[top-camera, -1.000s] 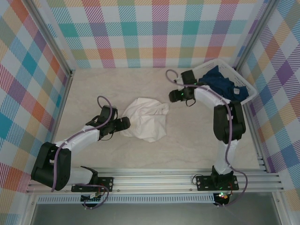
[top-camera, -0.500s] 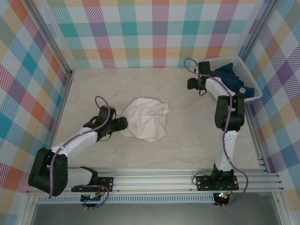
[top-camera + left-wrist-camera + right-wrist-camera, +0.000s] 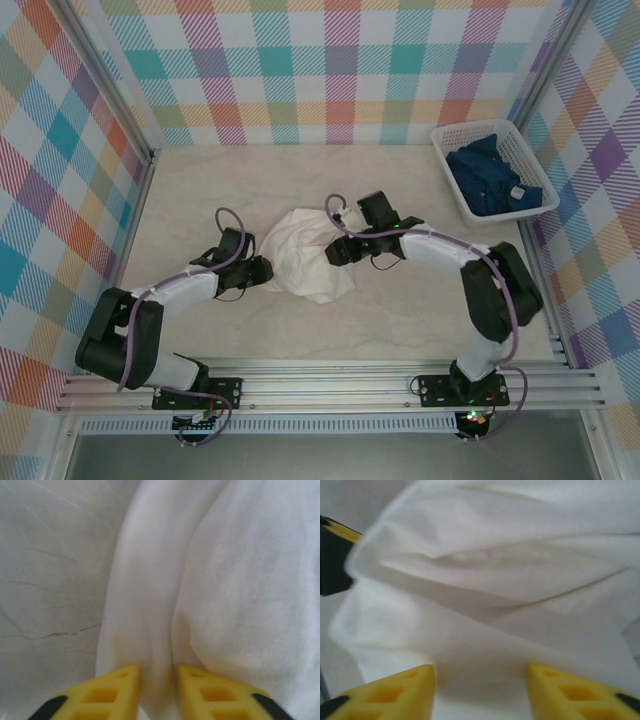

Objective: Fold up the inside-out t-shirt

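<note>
**Top external view.** The inside-out t-shirt (image 3: 305, 262) lies crumpled in a white heap near the middle of the desk (image 3: 200, 190), between the two arms. The left claw (image 3: 262, 270) meets the heap's left edge. The right claw (image 3: 335, 250) reaches onto its upper right part. A white basket (image 3: 452, 190) stands at the far right corner of the desk, well apart from the heap, and holds a dark blue garment (image 3: 490, 180).

**Left wrist view.** The left claw (image 3: 158, 672) has its two yellow fingers (image 3: 117, 690) drawn close together. They pinch a raised ridge of the t-shirt (image 3: 225, 580) that runs down between them. Pale, faintly veined desk surface (image 3: 50, 555) shows to the left of the cloth.

**Right wrist view.** The right claw (image 3: 481, 672) has its yellow fingers (image 3: 395, 690) set well apart, with the jaws spread. Loose folds of the t-shirt (image 3: 495, 580) lie between and beyond them. No pinch on the cloth can be made out. A stitched hem crosses the upper folds.
</note>
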`<state>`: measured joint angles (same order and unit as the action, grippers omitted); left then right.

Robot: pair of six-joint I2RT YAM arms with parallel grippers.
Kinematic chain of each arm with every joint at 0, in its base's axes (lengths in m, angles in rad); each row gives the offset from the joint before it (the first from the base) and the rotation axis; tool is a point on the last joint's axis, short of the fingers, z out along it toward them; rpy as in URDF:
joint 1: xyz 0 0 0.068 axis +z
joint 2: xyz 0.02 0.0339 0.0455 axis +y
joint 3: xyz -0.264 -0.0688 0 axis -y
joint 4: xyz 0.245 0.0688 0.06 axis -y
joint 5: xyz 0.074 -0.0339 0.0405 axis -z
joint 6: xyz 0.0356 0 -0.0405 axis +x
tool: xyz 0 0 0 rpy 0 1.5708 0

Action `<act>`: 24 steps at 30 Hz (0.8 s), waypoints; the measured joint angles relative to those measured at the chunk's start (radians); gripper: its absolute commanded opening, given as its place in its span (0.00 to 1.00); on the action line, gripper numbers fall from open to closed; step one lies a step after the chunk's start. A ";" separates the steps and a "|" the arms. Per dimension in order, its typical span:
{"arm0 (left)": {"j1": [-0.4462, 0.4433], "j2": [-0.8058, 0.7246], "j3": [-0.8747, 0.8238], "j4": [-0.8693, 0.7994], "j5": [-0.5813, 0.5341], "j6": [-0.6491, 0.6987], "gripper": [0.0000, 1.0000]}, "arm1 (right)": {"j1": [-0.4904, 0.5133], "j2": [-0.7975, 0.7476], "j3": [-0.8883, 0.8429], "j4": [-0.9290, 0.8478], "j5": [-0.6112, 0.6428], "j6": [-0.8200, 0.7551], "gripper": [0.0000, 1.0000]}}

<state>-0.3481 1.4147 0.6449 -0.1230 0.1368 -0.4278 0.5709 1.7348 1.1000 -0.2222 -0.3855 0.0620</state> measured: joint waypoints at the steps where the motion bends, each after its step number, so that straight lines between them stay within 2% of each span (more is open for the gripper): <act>1: 0.000 0.006 0.000 0.006 0.004 0.000 0.05 | 0.000 0.027 0.008 0.004 -0.001 0.008 0.13; 2: 0.000 0.007 0.000 0.011 0.005 0.001 0.00 | 0.000 0.041 0.015 0.003 -0.002 0.011 0.04; 3: 0.000 0.008 0.001 0.016 0.004 -0.001 0.00 | 0.000 0.046 0.023 0.001 -0.006 0.014 0.00; 7: 0.000 -0.048 0.003 0.023 -0.004 -0.010 0.00 | -0.003 -0.011 0.060 -0.003 -0.005 0.013 0.00; 11: 0.002 -0.306 0.012 0.027 -0.034 -0.041 0.00 | -0.031 -0.268 0.056 0.001 0.013 0.031 0.00; 15: 0.003 -0.536 0.121 0.032 -0.076 -0.052 0.00 | -0.054 -0.504 0.132 0.045 0.030 0.048 0.02; 16: 0.003 -0.549 0.162 0.032 -0.079 -0.052 0.00 | -0.051 -0.517 0.152 0.058 0.035 0.050 0.11; 19: 0.003 -0.535 0.283 0.024 -0.072 -0.051 0.00 | -0.017 -0.525 0.154 0.090 0.064 0.056 0.49; 20: 0.003 -0.523 0.315 0.021 -0.069 -0.051 0.00 | 0.007 -0.507 0.122 0.099 0.077 0.058 0.56; 22: 0.003 -0.499 0.347 0.009 -0.068 -0.051 0.00 | 0.073 -0.446 0.044 0.105 0.113 0.060 0.64; 24: 0.003 -0.463 0.355 -0.024 -0.071 -0.050 0.00 | 0.168 -0.330 -0.036 0.111 0.143 0.071 0.74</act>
<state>-0.3454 0.9512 0.9997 -0.1471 0.0662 -0.4782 0.7391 1.4048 1.0641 -0.1116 -0.2424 0.1326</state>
